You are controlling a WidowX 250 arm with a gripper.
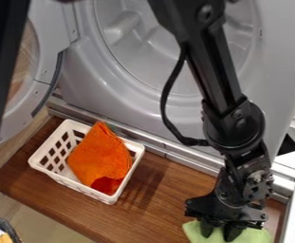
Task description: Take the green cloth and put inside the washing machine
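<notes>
1. The green cloth is at the bottom right of the view, outside the washing machine, and runs past the lower edge.
2. The black gripper points down at the green cloth, overlapping it in the view; I cannot tell whether it is spread or pinching fabric.
3. The robot arm slants down from the top edge, across the machine's round opening, with a black cable looping at its side.
4. The machine's door stands open at the left.
5. A white plastic basket sits on the brown wooden board, holding an orange cloth.
</notes>
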